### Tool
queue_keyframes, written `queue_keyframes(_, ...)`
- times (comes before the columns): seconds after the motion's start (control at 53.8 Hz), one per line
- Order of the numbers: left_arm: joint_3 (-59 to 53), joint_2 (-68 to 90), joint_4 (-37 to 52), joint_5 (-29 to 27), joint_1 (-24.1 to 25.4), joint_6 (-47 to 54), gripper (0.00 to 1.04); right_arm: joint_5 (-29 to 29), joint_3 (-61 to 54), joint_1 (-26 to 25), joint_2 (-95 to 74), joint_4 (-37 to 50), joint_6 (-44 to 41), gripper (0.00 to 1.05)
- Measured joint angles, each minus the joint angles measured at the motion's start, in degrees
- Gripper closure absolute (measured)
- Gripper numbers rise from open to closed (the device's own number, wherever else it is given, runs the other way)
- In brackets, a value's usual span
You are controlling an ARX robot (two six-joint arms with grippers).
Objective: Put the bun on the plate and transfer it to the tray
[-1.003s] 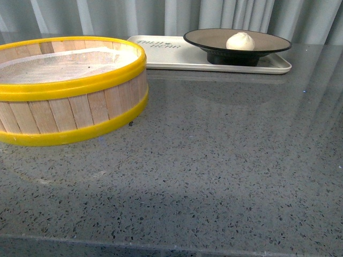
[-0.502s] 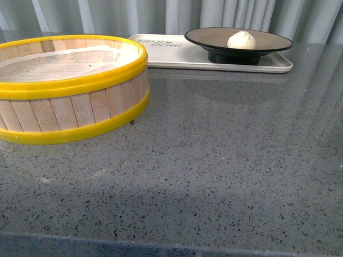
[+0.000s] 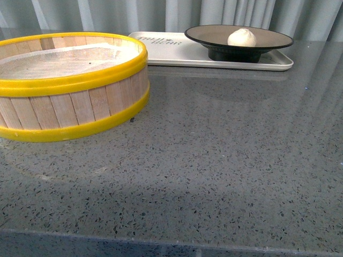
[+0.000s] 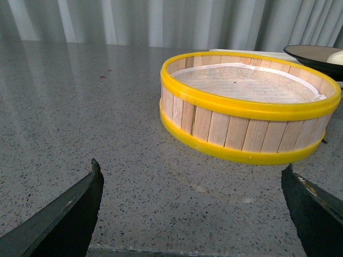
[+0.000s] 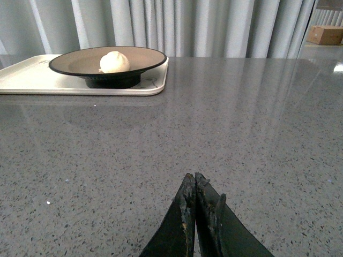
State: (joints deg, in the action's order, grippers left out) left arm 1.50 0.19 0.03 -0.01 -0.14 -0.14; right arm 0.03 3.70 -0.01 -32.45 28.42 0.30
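Observation:
The white bun [image 3: 241,37] lies in the tan-brown plate [image 3: 214,35] with a black rim. The plate stands on the right part of the cream-white tray [image 3: 166,51] at the table's far side. The right wrist view shows the same bun [image 5: 114,61], plate [image 5: 75,63] and tray [image 5: 27,80] far ahead of my right gripper [image 5: 194,178], which is shut and empty over bare table. My left gripper [image 4: 190,171] is open and empty, its fingertips [image 4: 95,166] wide apart, short of the steamer basket [image 4: 246,128]. Neither gripper shows in the front view.
The yellow-rimmed wooden steamer basket [image 3: 69,101] with a white liner stands at the left of the grey speckled table [image 3: 225,150]. Grey curtains [image 3: 161,13] hang behind the table. A cardboard box [image 5: 326,35] sits far off in the right wrist view.
The front view has shifted slightly: the basket, tray and plate sit a little higher and further right in the picture. The bun stays on the plate on the tray.

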Motion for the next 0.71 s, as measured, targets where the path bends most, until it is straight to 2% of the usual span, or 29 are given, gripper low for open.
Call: queue_keyframes(0.706,0.00,0.00,0.00,0.00,0.00,0.00,0.07,0.00,-3.43,0.00,15.34,-11.23,-0.09,1.03)
